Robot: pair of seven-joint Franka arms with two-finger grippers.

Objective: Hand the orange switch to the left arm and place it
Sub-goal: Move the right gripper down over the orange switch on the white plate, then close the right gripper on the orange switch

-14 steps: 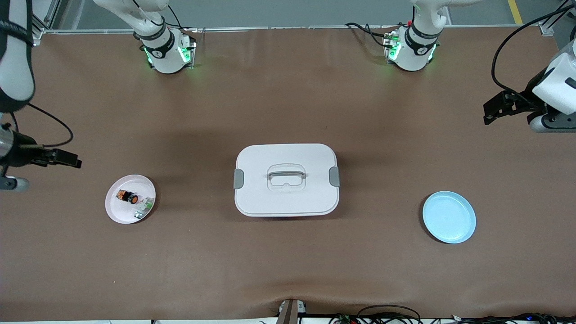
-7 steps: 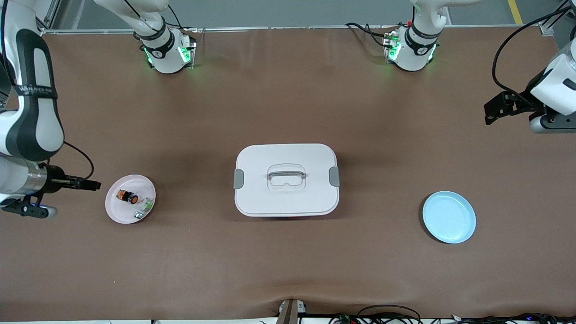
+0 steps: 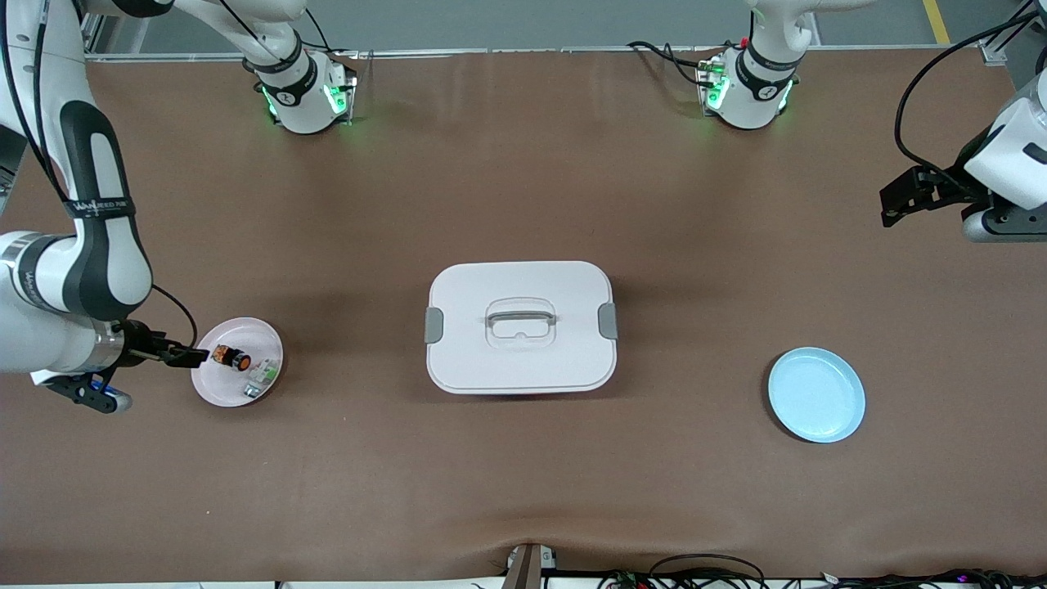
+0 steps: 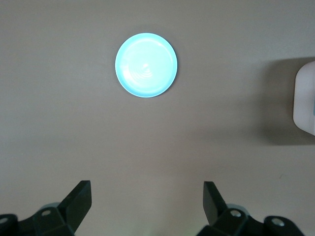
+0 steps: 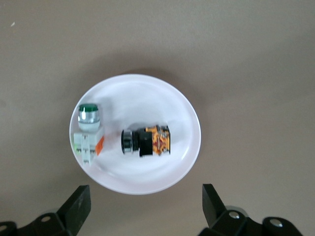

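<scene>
The orange switch, a small black cylinder with orange markings, lies on its side on a pink plate toward the right arm's end of the table; it also shows in the right wrist view on that plate. My right gripper is open and empty above the plate's edge, beside the switch. The white box with grey clips stands mid-table. My left gripper is open and empty, up in the air at the left arm's end.
A green-and-white part lies on the pink plate beside the switch, also in the right wrist view. A light blue plate sits toward the left arm's end. The box's corner shows in the left wrist view.
My right arm has swung in from the table's end and brought its gripper to the pink plate's edge. The left arm has barely moved.
</scene>
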